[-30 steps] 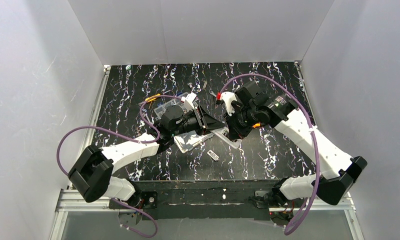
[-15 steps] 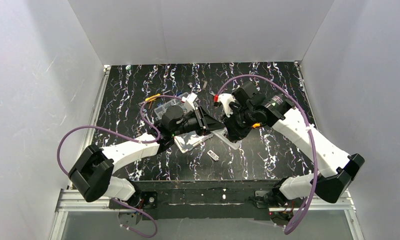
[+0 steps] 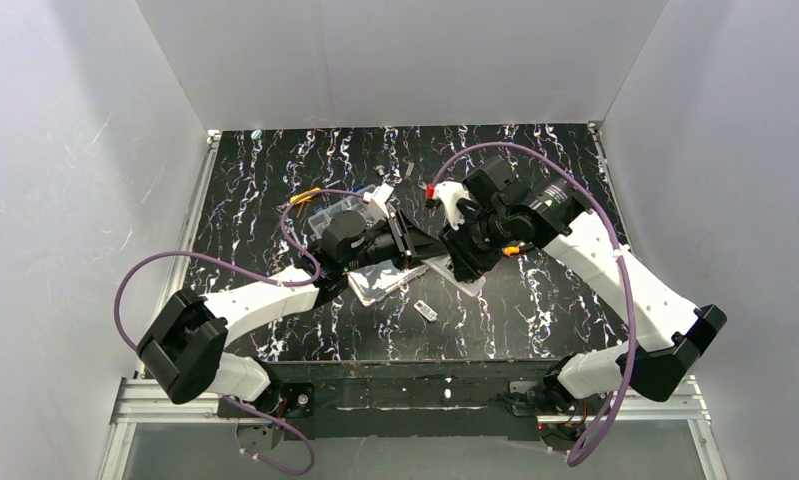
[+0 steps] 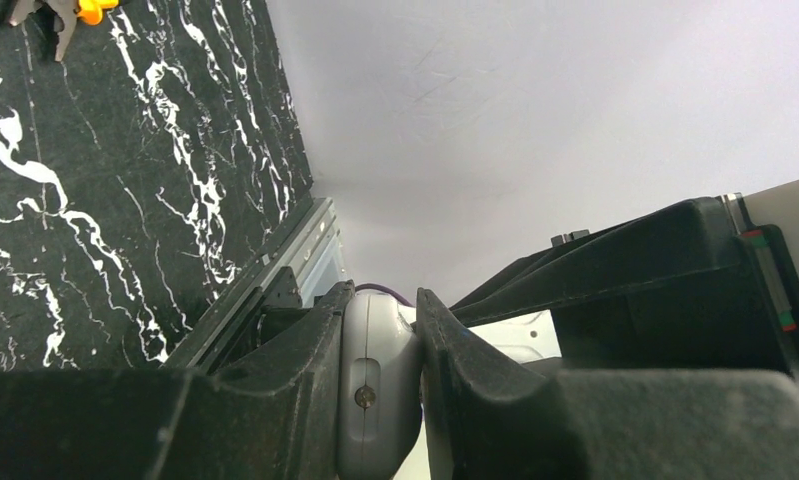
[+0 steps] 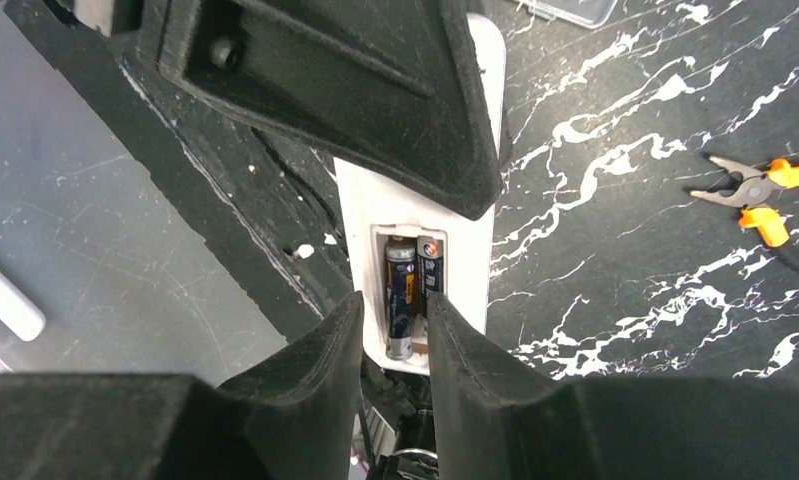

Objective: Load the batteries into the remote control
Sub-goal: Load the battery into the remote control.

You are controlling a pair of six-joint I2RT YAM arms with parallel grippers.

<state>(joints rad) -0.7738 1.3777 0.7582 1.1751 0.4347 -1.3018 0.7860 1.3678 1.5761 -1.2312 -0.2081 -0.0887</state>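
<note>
With the left end effector (image 4: 380, 312) clamped on the remote control (image 5: 468, 260), held up above the counter (image 3: 275, 180), and the right end effector (image 5: 393, 305) slightly parted over both seated batteries (image 5: 412, 285), I'd lift straight away without nudging them.

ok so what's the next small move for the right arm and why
Probably draw the right pincer straight back: two batteries already lie side by side in the remote control, which the left pincer clamps.
</note>
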